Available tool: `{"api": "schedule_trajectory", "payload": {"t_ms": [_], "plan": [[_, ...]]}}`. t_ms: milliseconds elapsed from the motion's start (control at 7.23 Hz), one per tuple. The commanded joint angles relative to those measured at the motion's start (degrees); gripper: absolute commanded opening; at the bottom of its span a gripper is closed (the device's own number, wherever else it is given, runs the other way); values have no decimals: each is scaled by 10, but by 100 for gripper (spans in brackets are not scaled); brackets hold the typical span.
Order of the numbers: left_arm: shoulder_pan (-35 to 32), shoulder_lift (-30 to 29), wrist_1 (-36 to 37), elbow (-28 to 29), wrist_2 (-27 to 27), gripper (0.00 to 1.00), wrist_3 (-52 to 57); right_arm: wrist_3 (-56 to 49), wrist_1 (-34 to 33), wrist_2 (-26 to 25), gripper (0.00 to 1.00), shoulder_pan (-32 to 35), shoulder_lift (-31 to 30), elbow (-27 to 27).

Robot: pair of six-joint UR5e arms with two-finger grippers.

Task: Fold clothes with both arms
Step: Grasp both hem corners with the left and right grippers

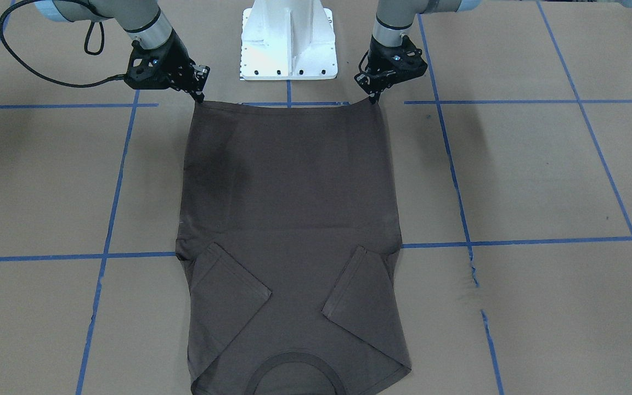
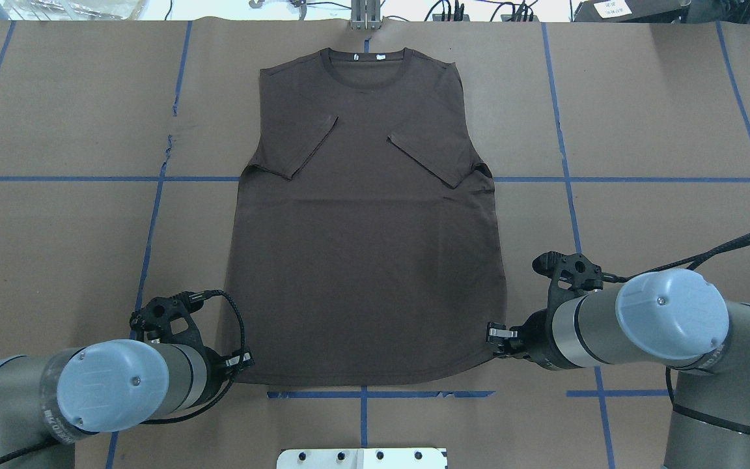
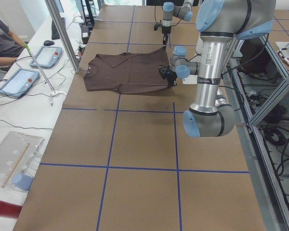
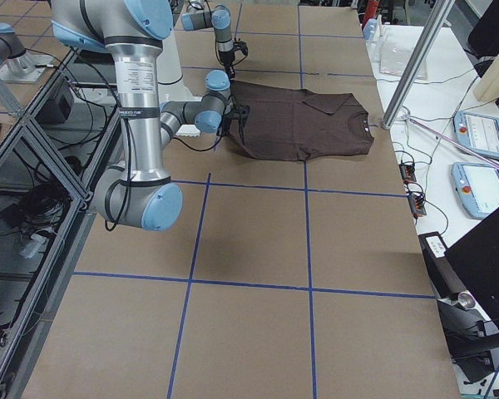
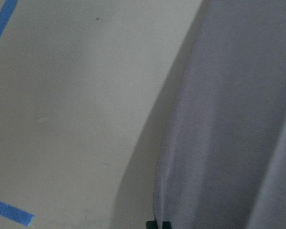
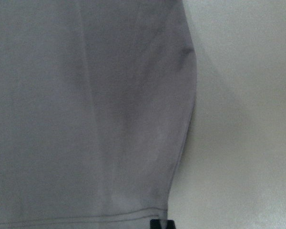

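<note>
T-shirt (image 1: 288, 192) hem pinched, L gripper (image 1: 372, 100), R gripper (image 1: 199, 99)

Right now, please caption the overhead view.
Left fingers and right fingers pinch the hem corners of a brown T-shirt, sleeves folded in.

T-shirt (image 1: 288, 181) on table (image 1: 524, 175), pedestal (image 1: 288, 44) near hem

Nothing can be read. The dark print on the left arm's silver-grey tube (image 3: 210, 57) and on the white paper label (image 2: 616, 8) beyond the table is too small.
</note>
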Motion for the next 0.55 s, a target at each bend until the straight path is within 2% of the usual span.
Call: {"api": "schedule_trajectory", "payload": {"t_ms": [0, 138, 277, 415], "plan": [[8, 2, 46, -75, -8, 0, 33, -1, 0, 46, 0, 6, -42, 47], [47, -1, 77, -99, -13, 0, 33, -1, 0, 84, 0, 6, -76, 83], [54, -1, 86, -129, -24, 0, 35, -1, -1, 108, 0, 6, -111, 110], [73, -1, 121, -171, -40, 0, 36, -1, -1, 110, 0, -14, -124, 123]]}}
